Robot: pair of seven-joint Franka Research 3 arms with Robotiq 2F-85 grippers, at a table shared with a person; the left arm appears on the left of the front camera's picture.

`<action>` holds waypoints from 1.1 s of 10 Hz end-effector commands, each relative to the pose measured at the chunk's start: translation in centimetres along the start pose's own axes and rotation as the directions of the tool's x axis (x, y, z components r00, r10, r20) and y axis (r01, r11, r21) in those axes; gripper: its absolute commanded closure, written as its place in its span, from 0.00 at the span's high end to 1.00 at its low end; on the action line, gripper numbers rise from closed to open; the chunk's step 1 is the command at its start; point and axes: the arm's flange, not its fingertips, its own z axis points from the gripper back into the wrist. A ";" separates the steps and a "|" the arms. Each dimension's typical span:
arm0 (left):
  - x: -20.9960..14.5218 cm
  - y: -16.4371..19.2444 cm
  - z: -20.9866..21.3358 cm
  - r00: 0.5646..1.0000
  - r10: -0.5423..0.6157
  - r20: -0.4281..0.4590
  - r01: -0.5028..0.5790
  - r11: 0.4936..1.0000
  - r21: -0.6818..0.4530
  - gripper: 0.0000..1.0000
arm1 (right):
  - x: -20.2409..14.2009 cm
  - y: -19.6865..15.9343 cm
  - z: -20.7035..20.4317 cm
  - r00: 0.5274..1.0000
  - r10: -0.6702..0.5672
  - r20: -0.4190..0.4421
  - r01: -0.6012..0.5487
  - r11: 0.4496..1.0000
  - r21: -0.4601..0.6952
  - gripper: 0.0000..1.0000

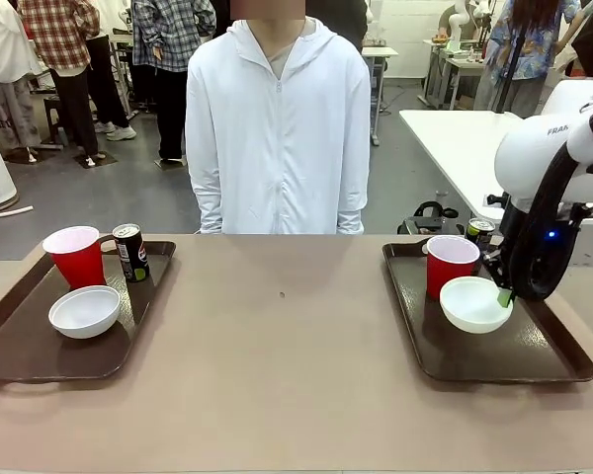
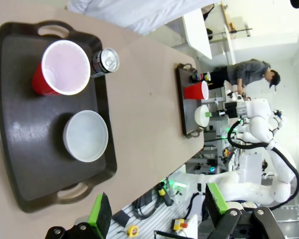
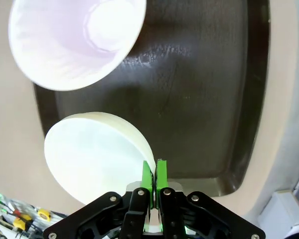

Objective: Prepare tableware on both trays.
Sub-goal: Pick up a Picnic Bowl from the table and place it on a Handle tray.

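On the left tray [image 1: 20, 346] stand a red cup [image 1: 76, 255], a dark can [image 1: 130, 252] and a white bowl [image 1: 84, 311]. The left wrist view looks down on that tray [image 2: 25, 124] with its cup [image 2: 65, 67], can [image 2: 105, 60] and bowl [image 2: 85, 135]; my left gripper [image 2: 158, 206] hangs open, off the tray's near end. The right tray [image 1: 534, 355] carries a red cup [image 1: 450, 265], a can [image 1: 479, 230] behind it and a white bowl [image 1: 472, 303]. My right gripper [image 1: 504, 294] is shut on this bowl's right rim. The right wrist view shows the gripper [image 3: 154, 172], the bowl [image 3: 94, 154], the cup [image 3: 74, 40] and the tray [image 3: 204, 99].
A person in a white hooded jacket [image 1: 277, 128] stands at the table's far edge, hands out of sight. Bare tan tabletop [image 1: 277, 346] lies between the two trays. A white table [image 1: 455, 138] stands behind the right arm.
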 end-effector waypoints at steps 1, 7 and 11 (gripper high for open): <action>-0.1 -0.3 0.1 1.000 -0.004 0.003 0.004 1.000 -0.013 1.00 | 1.9 -0.5 -1.5 0.999 0.033 -0.033 -0.033 0.999 0.012 0.04; -0.1 -0.3 0.1 1.000 -0.004 0.003 0.004 1.000 -0.013 1.00 | 0.8 -0.7 -0.3 0.997 0.082 0.004 -0.082 0.996 0.027 0.67; -0.1 -0.3 0.1 1.000 -0.004 0.003 0.004 1.000 -0.013 1.00 | -0.8 -0.2 1.6 0.999 0.047 0.026 -0.047 0.999 0.006 0.69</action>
